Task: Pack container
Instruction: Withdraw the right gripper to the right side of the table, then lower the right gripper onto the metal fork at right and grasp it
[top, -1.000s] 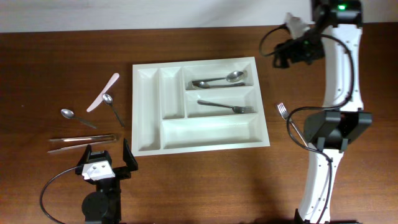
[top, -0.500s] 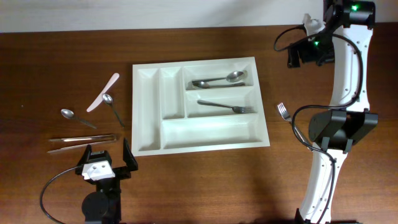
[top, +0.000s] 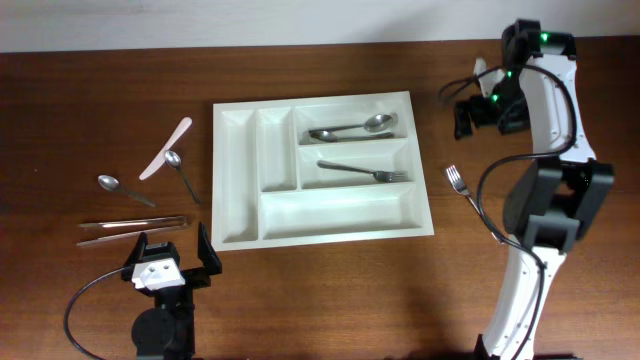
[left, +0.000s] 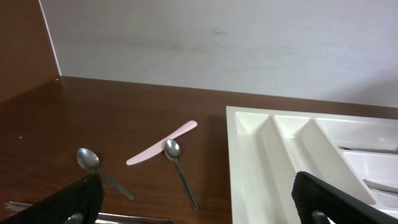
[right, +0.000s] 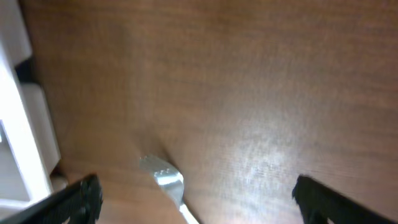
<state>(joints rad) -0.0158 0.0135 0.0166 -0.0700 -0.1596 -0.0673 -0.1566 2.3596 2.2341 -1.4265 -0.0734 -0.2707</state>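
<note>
Container (top: 335, 212): white plastic rect., 5 compts.

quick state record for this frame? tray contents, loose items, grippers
container: white five-compartment tray, mid-table
packed: two spoons in upper wide slot; fork in middle wide slot
loose, left of tray: pink utensil; short spoon; second spoon; tongs
loose, right of tray: second fork
left gripper: open, empty
right gripper: open, empty

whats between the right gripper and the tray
Only bare table, seen overhead, between the right gripper and the container; the fork lies off to one side.
</note>
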